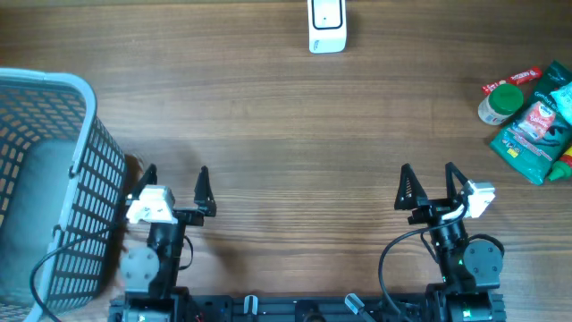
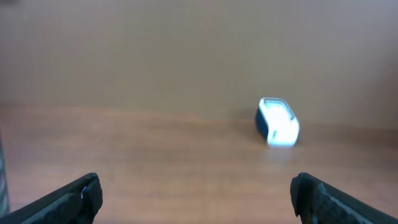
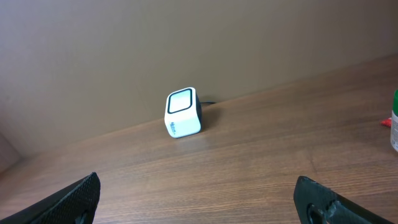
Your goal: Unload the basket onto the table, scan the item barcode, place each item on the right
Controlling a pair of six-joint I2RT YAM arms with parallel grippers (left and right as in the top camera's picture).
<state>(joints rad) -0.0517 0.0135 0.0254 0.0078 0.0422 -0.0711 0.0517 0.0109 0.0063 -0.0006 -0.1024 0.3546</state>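
The left end effector [image 1: 175,174] and right end effector [image 1: 428,172] are standing spread wide, gripping nothing. A green pouch [image 1: 534,130] is lying at the frame's right edge; the white barcode scanner [image 1: 327,27] is sitting top centre.

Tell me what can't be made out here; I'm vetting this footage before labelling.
Overhead: the basket is cut off by the left edge.
Overhead: the packets run past the right edge; any barcode is too small to find.
Left wrist: the scanner is blurred.
Right wrist: the jar is cut by the right edge.
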